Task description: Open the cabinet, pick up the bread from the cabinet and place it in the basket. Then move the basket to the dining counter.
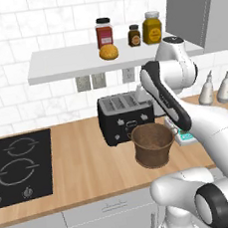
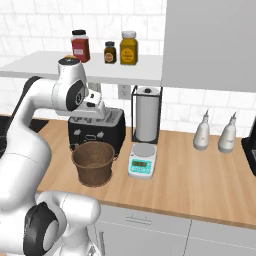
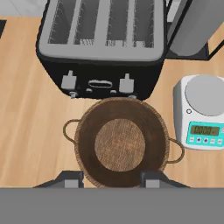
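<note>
One bread bun on the shelf, one empty basket on the counter, gripper spread above it.

The bread point(image 1: 108, 52) sits on the white shelf point(image 1: 70, 61) in front of one of three jars: a red one point(image 1: 104, 32), a small dark one point(image 1: 134, 35) and a yellow one point(image 1: 152, 27). The single basket point(image 3: 121, 142) stands just in front of the black toaster point(image 3: 103, 48), with one kitchen scale point(image 3: 202, 111) beside it and two white bottles point(image 2: 202, 133) further along. The gripper point(image 3: 112, 180) hangs over the basket's near rim, its two fingertips point(image 3: 72, 179) apart and holding nothing.
</note>
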Tool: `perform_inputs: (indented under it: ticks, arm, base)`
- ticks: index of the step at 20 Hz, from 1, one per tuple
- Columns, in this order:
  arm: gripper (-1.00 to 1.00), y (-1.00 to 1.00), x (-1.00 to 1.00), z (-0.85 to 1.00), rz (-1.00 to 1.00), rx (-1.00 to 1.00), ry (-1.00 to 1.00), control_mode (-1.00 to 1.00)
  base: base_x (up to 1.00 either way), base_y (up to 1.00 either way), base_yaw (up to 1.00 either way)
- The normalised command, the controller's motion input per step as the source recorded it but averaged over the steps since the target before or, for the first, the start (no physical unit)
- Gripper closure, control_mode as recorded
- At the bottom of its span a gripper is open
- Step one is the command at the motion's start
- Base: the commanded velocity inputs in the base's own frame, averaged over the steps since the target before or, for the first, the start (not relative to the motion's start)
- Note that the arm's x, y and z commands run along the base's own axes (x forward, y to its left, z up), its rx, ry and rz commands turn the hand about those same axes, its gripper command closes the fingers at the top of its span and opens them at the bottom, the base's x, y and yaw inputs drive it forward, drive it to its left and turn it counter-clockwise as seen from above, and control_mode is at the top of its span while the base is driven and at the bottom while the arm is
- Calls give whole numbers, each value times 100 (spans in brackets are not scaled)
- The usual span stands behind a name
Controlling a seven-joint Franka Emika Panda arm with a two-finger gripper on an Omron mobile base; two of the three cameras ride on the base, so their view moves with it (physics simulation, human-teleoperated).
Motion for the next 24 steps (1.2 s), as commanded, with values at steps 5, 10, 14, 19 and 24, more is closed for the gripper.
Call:
perform_inputs:
  ticks: [5, 10, 14, 19, 24]
  arm:
    - [-100, 6, -4, 0, 0, 0, -2, -100]
    - [-100, 4, -12, 30, 4, -1, -13, -100]
    - [-100, 1, 0, 67, 5, 7, -10, -100]
    - [-100, 27, 0, 96, 0, 12, -19, -100]
    - [-100, 25, -12, 100, 0, 4, -25, -100]
  base:
    - [0, 0, 0]
    - [0, 0, 0]
    - [0, 0, 0]
    - [0, 0, 0]
    - [0, 0, 0]
